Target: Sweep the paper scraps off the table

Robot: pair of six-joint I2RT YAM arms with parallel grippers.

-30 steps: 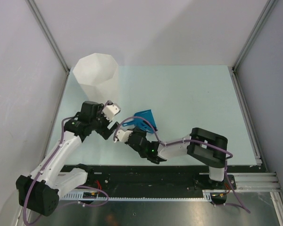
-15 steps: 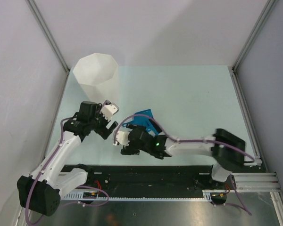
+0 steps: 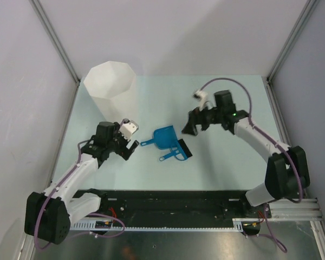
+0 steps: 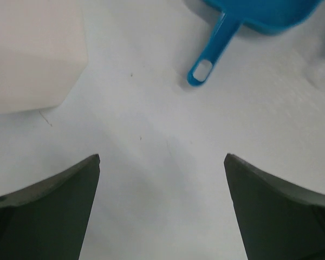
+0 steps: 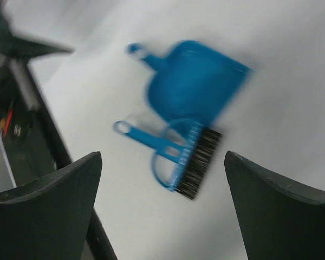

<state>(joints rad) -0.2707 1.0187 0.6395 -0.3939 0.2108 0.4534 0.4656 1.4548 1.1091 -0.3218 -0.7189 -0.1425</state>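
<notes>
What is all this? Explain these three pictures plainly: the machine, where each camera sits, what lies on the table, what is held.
These are two robot arms bolted at the near edge of a pale green table. The wide picture comes from a fixed camera above and behind them; the other two come from a camera on each wrist, with that arm's dark fingers at the bottom corners. On the table lie a blue dustpan and, right beside it, a blue brush with black bristles. A tall white bin stands at the far left corner. The left gripper and right gripper are both open and hold nothing. No paper scraps show anywhere.
</notes>
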